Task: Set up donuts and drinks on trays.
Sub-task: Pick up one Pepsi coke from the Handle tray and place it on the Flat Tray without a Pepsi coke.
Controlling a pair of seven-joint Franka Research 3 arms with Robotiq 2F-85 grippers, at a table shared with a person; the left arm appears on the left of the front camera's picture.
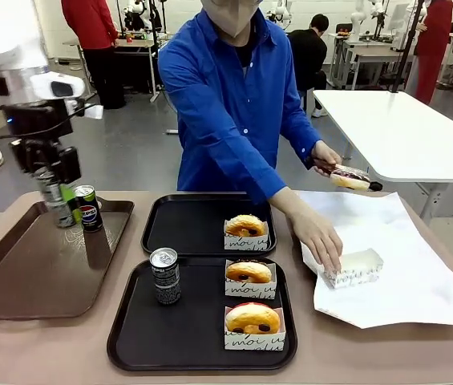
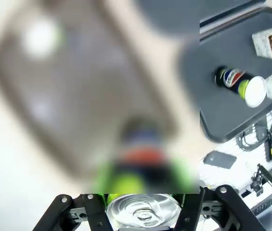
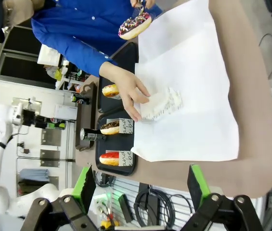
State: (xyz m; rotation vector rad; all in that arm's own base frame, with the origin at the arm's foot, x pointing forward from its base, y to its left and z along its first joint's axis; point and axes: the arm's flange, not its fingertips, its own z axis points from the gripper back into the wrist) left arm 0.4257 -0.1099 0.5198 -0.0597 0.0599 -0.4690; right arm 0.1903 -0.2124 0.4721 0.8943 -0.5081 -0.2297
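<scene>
Black two-finger left gripper [image 1: 56, 188] is clamped on a slim grey can with a silver top [image 1: 53, 199] and holds it up over the long brown tray [image 1: 26, 277], beside a second small can [image 1: 89, 208] standing there. I think it lifts the can high so it can clear the raised rim on the way to a black tray. In the left wrist view the can top [image 2: 143, 211] sits snug between the green pads. Right gripper [image 3: 140, 190] hangs with its fingers spread apart and nothing between them. Near black plastic tray [image 1: 130, 337] already has one can [image 1: 164, 275] and two donuts in white paper sleeves [image 1: 252, 301]; the far black tray [image 1: 178, 224] has one donut [image 1: 246, 231] and no drink, so the lifted can probably belongs there. A person in a blue shirt holds a chocolate donut [image 1: 351, 178] in one hand and steadies an empty sleeve [image 1: 354, 267] on white paper [image 1: 402, 265] with the other hand [image 1: 319, 238], likely to slip it in. Everything rests on a brown table [image 1: 370, 353] in a busy workroom.
</scene>
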